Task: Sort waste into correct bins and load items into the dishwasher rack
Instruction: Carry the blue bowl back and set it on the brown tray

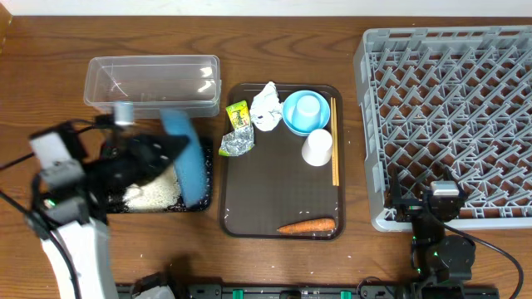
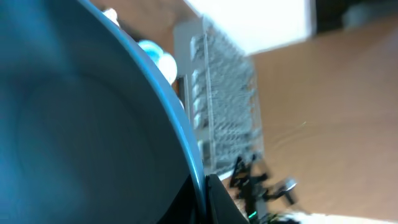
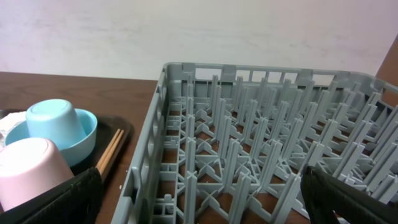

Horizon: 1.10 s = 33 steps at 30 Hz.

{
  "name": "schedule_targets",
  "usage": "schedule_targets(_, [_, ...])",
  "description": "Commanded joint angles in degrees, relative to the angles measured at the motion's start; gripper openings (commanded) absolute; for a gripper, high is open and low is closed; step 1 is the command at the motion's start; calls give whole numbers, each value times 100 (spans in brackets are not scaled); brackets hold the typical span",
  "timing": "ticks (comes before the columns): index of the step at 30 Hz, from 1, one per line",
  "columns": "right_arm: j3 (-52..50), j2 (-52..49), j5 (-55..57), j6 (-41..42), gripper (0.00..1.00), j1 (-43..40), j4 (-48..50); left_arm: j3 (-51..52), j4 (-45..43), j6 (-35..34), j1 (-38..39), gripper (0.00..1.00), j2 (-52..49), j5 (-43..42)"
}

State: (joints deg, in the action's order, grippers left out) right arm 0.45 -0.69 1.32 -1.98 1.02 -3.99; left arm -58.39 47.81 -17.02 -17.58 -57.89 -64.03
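Rice (image 1: 150, 197) is lying in black tray (image 1: 207, 202); I'm clamping tilted plate (image 1: 187, 166) with left gripper (image 1: 166, 154), right gripper (image 1: 443, 198) gaping idle; rack (image 1: 449, 108) empty, carrot (image 1: 306, 225), napkin (image 1: 266, 106), cup (image 1: 317, 148) waiting.

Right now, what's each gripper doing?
Left gripper: closed on the tilted blue plate.
Right gripper: open, holding nothing.

dishwasher rack (image 1: 449, 100) open above; serving tray (image 1: 274, 191) crowded.

Grey plastic rack (image 1: 449, 108) (matt); clear glossy tub (image 1: 154, 60)
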Motion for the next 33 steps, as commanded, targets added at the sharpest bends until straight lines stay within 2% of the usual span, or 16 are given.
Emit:
schedule_targets(1, [-15, 20, 37, -44, 99, -63, -11, -98, 13, -442, 1134, 6, 466, 1541])
schedule_targets(8, [-15, 20, 37, -44, 99, -63, -11, -96, -376, -922, 3727, 6, 343, 3595])
schedule_targets(12, [-15, 20, 39, -46, 99, -63, -11, -96, -785, -988, 4857, 6, -323, 4505])
schedule_targets(16, [-15, 20, 37, -44, 99, -63, -11, -98, -1235, -990, 5641, 6, -1156, 5265])
schedule_targets(25, [-15, 20, 37, -44, 99, -63, -11, -98, -1705, -1165, 6063, 6, -2500, 5431])
schedule_targets(31, [-15, 20, 39, -44, 99, -63, -11, -98, -1753, -1209, 6251, 6, -2889, 5421])
schedule_targets(32, [-15, 20, 37, -46, 99, -63, -11, -98, -1755, -1209, 6275, 7, -2896, 5421])
schedule_targets(33, [-15, 20, 37, -44, 99, -63, -11, -98, -1755, -1207, 6290, 13, -2896, 5421])
